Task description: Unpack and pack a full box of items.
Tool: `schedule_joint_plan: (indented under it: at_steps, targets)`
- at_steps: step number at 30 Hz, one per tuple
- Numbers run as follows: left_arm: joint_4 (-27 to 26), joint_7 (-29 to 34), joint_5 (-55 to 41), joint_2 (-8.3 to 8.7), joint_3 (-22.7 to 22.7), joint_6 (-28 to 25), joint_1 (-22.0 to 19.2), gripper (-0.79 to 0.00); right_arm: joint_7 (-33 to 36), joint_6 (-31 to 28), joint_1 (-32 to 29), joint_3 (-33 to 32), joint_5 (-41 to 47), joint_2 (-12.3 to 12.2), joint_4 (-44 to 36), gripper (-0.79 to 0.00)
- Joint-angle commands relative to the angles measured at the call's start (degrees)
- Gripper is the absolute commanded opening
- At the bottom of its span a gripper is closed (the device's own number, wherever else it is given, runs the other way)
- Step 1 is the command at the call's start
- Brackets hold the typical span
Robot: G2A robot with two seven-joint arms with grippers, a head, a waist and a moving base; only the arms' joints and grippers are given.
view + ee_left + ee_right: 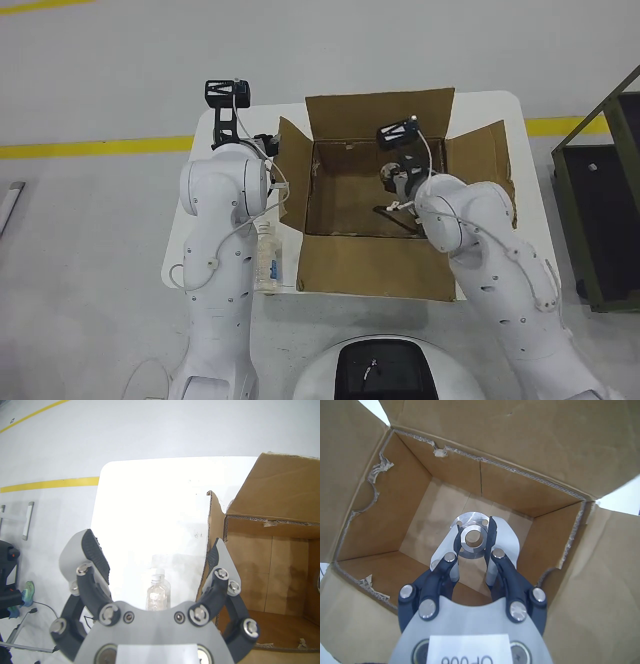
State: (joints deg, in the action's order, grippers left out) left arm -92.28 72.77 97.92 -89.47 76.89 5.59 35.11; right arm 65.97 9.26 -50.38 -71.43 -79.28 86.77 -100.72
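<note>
Two arms: right jaws above box [525,482], tight on metal flange [470,519]; left jaws wide apart above table [150,500].

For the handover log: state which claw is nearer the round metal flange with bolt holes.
Right. The right claw is shut on the round metal flange above the brown cardboard box; the left claw hangs open outside it, above the white table.

arms [225,200]: white shells, thin white cables | left hand [152,545]: grey plate, black links, silver screws
</note>
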Motion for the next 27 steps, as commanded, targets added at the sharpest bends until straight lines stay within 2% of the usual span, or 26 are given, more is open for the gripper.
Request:
schedule_joint_plan:
  at_steps: [1, 8, 16, 27]
  targets:
    - [0.0, 0.0, 0.0, 0.0, 0.0, 0.0, 0.0, 0.0, -0.7, 0.1, -2.1, -2.7, 2.1, -0.3, -4.2, -0.785]
    - [0.0, 0.0, 0.0, 0.0, 0.0, 0.0, 0.0, 0.0, -4.3, 1.6, -9.1, -12.8, 14.4, -0.9, -13.0, -0.785]
    - [0.0, 0.0, 0.0, 0.0, 0.0, 0.0, 0.0, 0.0, -11.1, 1.8, -13.0, -18.5, 30.4, -1.0, -12.7, -0.785]
    - [0.0, 0.0, 0.0, 0.0, 0.0, 0.0, 0.0, 0.0, -11.7, 1.2, -12.9, -18.3, 30.9, -1.2, -11.7, -0.785]
